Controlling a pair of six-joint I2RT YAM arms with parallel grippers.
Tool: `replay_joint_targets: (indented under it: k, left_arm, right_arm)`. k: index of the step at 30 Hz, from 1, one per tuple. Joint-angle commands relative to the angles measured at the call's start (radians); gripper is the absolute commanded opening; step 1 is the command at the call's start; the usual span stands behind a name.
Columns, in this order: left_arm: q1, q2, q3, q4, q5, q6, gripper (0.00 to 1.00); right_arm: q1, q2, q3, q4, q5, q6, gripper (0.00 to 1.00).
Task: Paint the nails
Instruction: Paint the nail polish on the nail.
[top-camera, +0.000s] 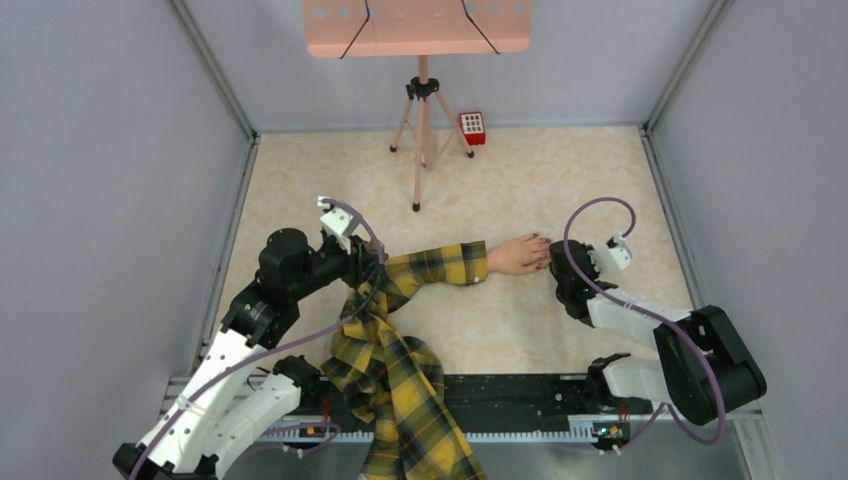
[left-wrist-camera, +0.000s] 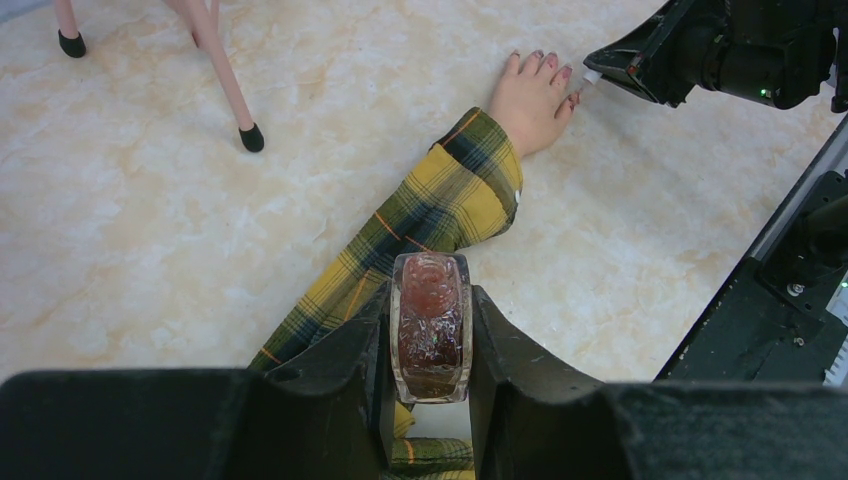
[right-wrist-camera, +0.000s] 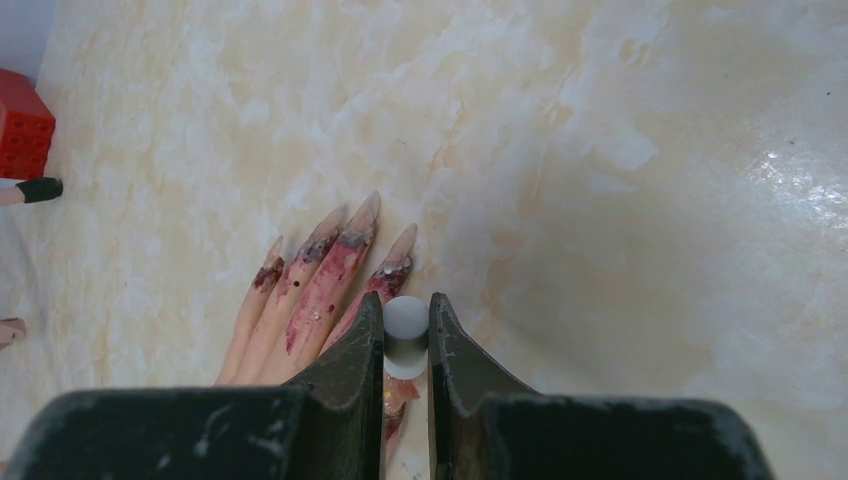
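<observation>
The pale mannequin hand (top-camera: 518, 254) lies palm down on the table, its yellow-black plaid sleeve (top-camera: 430, 268) running left. Its dark red nails (left-wrist-camera: 548, 62) point right; in the right wrist view the fingers (right-wrist-camera: 320, 280) are smeared with red polish. My left gripper (left-wrist-camera: 430, 300) is shut on a clear glass bottle of red polish (left-wrist-camera: 430, 330), held over the sleeve near the elbow (top-camera: 365, 262). My right gripper (right-wrist-camera: 405, 310) is shut on the white-grey brush cap (right-wrist-camera: 405, 335), just right of the fingertips (top-camera: 556, 268). The brush tip (left-wrist-camera: 580, 90) is at the nearest finger's nail.
A pink tripod (top-camera: 423, 120) with a pink board (top-camera: 415, 25) stands at the back, a small red keypad box (top-camera: 472, 128) beside it. The plaid shirt (top-camera: 400, 400) drapes over the black rail (top-camera: 520, 400) at the near edge. Grey walls enclose the table.
</observation>
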Motion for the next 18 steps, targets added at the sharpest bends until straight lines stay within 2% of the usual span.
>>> replay_joint_targets:
  k: [1,18]
  left_arm:
    - [0.002,-0.012,0.022,0.039,-0.003,-0.001,0.00]
    - [0.002,-0.014,0.022,0.039,-0.009,-0.002,0.00]
  right_arm:
    - [0.015,-0.028,0.045,0.016,0.044,0.007,0.00]
    - [0.015,-0.002,0.040,0.047,0.043,0.004,0.00]
